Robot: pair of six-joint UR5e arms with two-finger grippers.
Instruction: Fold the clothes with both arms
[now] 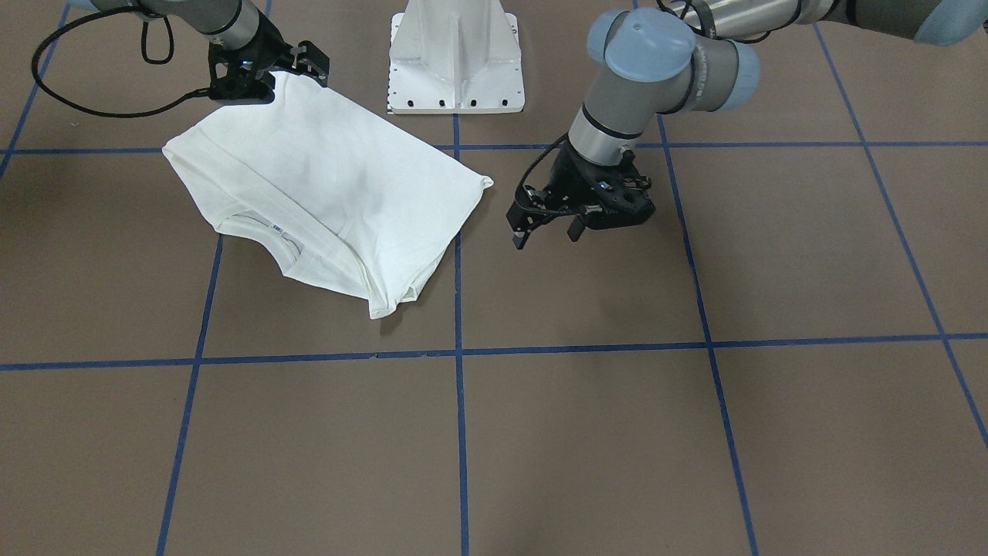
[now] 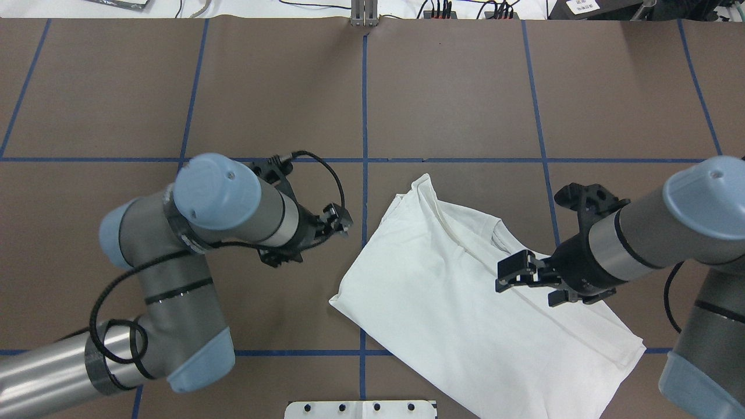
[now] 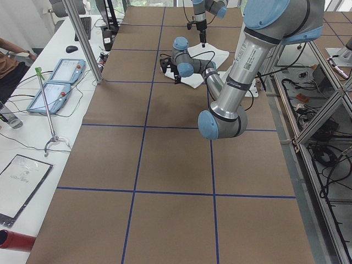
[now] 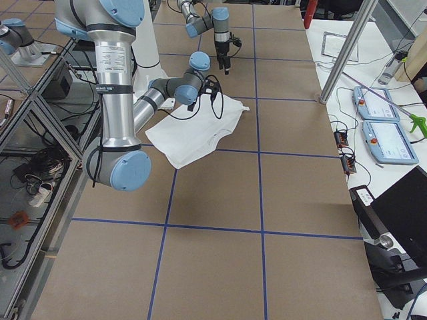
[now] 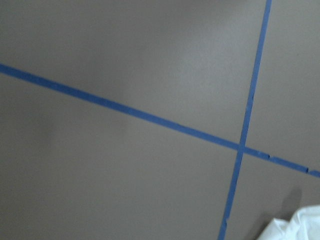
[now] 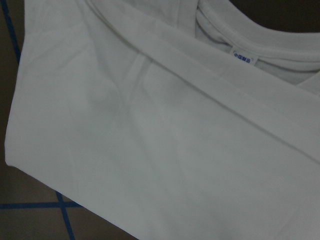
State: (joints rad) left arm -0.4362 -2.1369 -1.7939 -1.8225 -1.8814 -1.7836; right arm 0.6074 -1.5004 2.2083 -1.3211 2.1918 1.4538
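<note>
The white shirt (image 1: 324,193) lies folded and flat on the brown table, on the robot's right half (image 2: 465,302). Its round neck with a small label (image 6: 244,56) faces away from the robot. My right gripper (image 2: 536,285) hovers well above the shirt near the neck side, fingers apart, with no cloth between them; in the front view it (image 1: 278,77) sits over the shirt's corner nearest the robot. My left gripper (image 1: 548,232) hangs open above bare table, a short way beside the shirt's edge (image 2: 308,238). A corner of the shirt (image 5: 305,225) shows in the left wrist view.
The white pedestal base (image 1: 455,58) stands between the arms at the robot's side. Blue tape lines (image 1: 460,351) divide the brown table into squares. A side bench holds tablets (image 3: 55,82) and cables; a person's arm (image 3: 11,60) shows at its edge.
</note>
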